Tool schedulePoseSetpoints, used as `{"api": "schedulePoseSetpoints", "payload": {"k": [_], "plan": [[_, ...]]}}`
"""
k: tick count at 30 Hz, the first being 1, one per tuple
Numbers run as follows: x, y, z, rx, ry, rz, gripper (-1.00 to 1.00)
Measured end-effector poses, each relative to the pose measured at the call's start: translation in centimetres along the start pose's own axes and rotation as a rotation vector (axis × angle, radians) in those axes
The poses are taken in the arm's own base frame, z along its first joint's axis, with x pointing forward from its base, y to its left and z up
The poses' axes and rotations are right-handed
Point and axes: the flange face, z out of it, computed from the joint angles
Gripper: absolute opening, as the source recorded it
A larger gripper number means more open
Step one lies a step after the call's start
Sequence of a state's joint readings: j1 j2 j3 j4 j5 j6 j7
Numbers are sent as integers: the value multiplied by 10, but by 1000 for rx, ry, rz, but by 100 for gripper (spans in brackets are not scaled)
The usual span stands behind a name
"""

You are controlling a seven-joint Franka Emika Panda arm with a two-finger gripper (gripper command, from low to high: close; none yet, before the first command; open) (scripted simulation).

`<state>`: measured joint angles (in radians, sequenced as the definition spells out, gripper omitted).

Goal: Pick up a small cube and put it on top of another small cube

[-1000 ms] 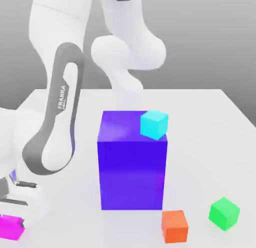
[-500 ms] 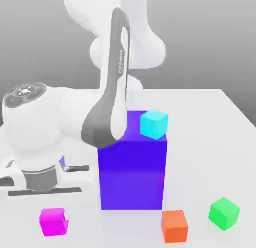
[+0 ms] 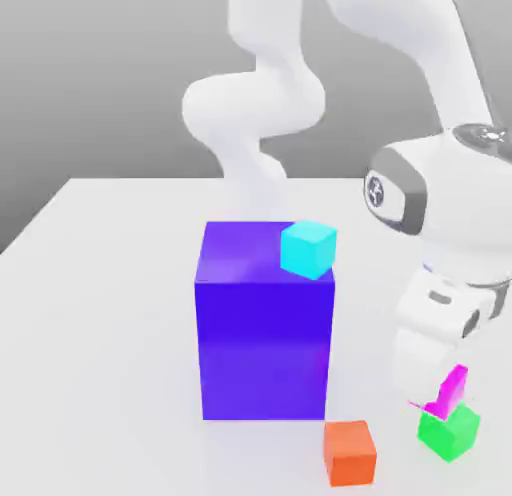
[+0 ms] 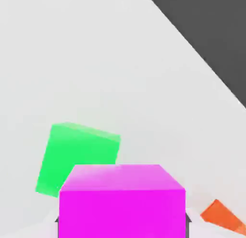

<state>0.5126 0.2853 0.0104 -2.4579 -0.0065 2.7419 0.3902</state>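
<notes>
The magenta cube (image 3: 455,385) is hanging in the gripper (image 3: 447,392), the jaws closed on its sides, just above the green cube (image 3: 449,430) near the front of the table (image 3: 100,314) on the exterior view's right. In the hand view the magenta cube (image 4: 122,199) is sitting close under the camera, with the green cube (image 4: 77,158) showing beyond one of its edges, so the two are overlapping but not squarely lined up.

That offset is what I am worrying about. If the gripper lets go here, the magenta cube could be landing partly off the green one's top, tipping over an edge and rolling onto the table. The two cubes are also turned differently from each other: the green one's faces are sitting at an angle to the magenta one's, so even a centred drop would be leaving the corners overhanging. A descent that is too hard could be nudging the green cube sideways toward the orange cube (image 3: 350,452) just beside it.

Being a cube, the magenta piece has no long axis to speak of; its top face is looking level in the hand view, though from outside it seems slightly tilted between the fingers.

The big blue block (image 3: 265,324) with the cyan cube (image 3: 308,249) on it is standing well apart.
</notes>
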Motion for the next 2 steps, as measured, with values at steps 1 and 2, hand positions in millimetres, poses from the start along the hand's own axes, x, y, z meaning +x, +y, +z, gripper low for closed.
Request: {"api": "schedulePoseSetpoints", "payload": {"k": [1,2], "plan": [[0,0,0,0,0,0,100],[0,0,0,0,0,0,100]]}}
